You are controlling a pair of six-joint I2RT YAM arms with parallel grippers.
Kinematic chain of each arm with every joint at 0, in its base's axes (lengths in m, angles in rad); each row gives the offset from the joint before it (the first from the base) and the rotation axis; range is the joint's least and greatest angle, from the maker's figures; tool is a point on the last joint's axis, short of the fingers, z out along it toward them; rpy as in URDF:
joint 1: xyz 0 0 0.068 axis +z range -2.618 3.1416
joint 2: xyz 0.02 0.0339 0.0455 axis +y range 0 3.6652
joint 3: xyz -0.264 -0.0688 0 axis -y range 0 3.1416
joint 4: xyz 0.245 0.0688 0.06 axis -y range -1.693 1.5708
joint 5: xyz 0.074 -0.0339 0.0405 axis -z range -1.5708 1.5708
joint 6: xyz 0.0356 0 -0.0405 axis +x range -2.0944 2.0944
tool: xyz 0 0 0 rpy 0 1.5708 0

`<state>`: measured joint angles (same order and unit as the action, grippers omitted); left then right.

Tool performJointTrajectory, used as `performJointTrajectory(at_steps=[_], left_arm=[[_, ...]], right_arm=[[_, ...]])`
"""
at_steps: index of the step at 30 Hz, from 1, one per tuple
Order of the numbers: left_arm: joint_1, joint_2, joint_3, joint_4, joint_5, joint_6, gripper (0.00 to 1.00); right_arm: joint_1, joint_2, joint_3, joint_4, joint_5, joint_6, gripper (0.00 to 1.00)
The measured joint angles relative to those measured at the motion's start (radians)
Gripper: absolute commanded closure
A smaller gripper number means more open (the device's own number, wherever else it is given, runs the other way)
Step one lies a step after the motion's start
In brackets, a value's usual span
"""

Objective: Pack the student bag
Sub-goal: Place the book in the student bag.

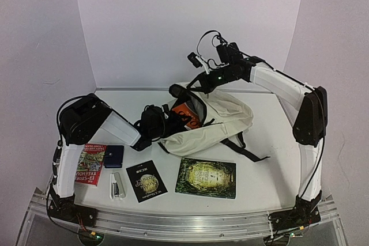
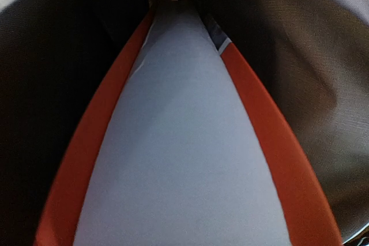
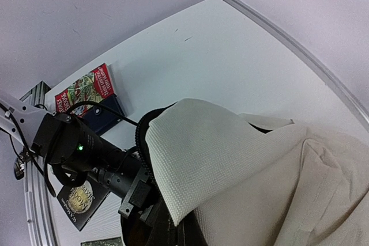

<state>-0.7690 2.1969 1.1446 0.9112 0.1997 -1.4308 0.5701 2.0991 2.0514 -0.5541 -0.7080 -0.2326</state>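
The cream student bag (image 1: 222, 125) lies mid-table with its mouth facing left. My right gripper (image 1: 195, 86) is shut on the bag's upper flap (image 3: 207, 159) and holds it lifted, its dark fingers just showing under the cloth (image 3: 183, 239). My left gripper (image 1: 174, 120) sits at the bag's mouth, shut on an orange-edged book (image 1: 185, 113). In the left wrist view that book (image 2: 179, 159) fills the frame, pointing into the dark inside of the bag (image 2: 311, 84); the fingers themselves are hidden.
Along the near edge lie a red book (image 1: 91, 163), a dark blue case (image 1: 113, 156), a white stapler (image 1: 117, 186), a black booklet (image 1: 146, 180) and a green book (image 1: 206, 177). The bag's black straps (image 1: 248, 151) trail to the right.
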Motion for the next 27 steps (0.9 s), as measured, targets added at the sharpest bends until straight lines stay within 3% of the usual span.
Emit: performJointTrajectory(at_steps=[6,8,13,15,21,27], left_arm=[[0.005,-0.014,0.001,-0.015,0.046,0.043,0.96],[0.004,-0.014,0.001,-0.034,0.065,0.048,0.96],[0.011,-0.013,0.001,-0.056,0.091,0.044,0.97],[0.015,-0.01,0.001,-0.054,0.1,0.042,0.97],[0.021,0.01,0.011,-0.038,0.119,0.022,0.98],[0.025,0.018,0.018,-0.03,0.138,0.016,0.98]], right_arm=[[0.0,-0.006,-0.021,0.002,-0.056,-0.079,0.98],[0.0,-0.022,-0.084,0.011,-0.074,-0.117,0.84],[0.002,-0.064,-0.244,0.003,-0.067,-0.168,0.26],[0.0,-0.087,-0.295,0.002,-0.046,-0.162,0.14],[-0.103,-0.185,-0.361,-0.011,0.012,-0.044,0.1],[-0.352,-0.239,-0.395,-0.003,0.132,0.037,0.24]])
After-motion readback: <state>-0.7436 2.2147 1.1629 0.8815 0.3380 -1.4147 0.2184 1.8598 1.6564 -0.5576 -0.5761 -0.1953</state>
